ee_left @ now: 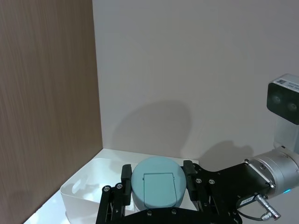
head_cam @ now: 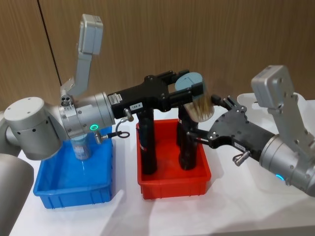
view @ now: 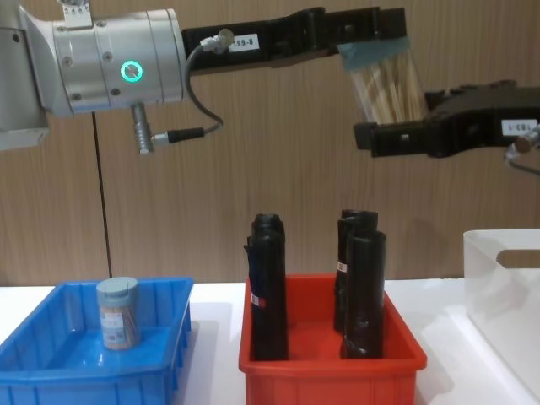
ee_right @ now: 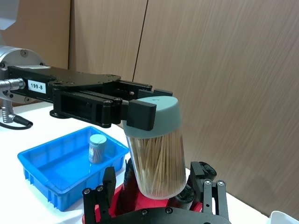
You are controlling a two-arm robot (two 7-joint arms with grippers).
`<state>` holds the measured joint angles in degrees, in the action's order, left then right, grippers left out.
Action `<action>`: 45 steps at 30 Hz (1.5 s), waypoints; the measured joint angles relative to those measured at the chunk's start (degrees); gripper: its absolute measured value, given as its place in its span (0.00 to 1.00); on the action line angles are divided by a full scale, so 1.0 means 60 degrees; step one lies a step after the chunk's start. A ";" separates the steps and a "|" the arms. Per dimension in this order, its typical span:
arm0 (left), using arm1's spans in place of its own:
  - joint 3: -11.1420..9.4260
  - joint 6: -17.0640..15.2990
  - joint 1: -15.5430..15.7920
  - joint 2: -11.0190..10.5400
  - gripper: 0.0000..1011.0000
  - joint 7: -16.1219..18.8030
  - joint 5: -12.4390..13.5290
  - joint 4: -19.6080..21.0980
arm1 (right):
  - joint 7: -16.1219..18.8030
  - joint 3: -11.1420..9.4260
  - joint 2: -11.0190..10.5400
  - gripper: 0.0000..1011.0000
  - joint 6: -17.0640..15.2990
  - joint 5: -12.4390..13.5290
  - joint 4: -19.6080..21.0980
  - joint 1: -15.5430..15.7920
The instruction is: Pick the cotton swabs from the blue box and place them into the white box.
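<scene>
Wood-panelled wall, white tabletop (head_cam: 236, 206). Above the red bin (head_cam: 172, 189), the left pincer (ee_left: 157, 175) grips the cotton swabs (head_cam: 199, 105) by the lid; the right pincer (ee_right: 157, 170) spreads open around its base.

Clear jar of cotton swabs (head_cam: 199, 105), grey-blue lid, tan sticks, tilted, clamped by its lid in my left gripper (head_cam: 188, 88), held high; second jar (head_cam: 81, 147) upright in the blue box (head_cam: 74, 189); translucent white box (view: 506, 287) at my right

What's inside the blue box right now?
One lidded jar of cotton swabs stands upright in the blue box. The left arm covers the box's back corner in the head view, so anything there is hidden.
</scene>
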<state>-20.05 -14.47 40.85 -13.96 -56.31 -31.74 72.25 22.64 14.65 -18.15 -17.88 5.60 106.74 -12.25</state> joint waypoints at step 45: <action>0.0000 0.0001 -0.0001 0.0000 0.99 0.0000 0.0000 0.0001 | -0.0028 0.0067 0.0042 0.62 -0.0161 0.0093 -0.0065 -0.0285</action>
<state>-20.05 -14.46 40.85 -13.96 -56.31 -31.74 72.26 22.48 15.06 -17.90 -18.84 6.16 106.36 -13.96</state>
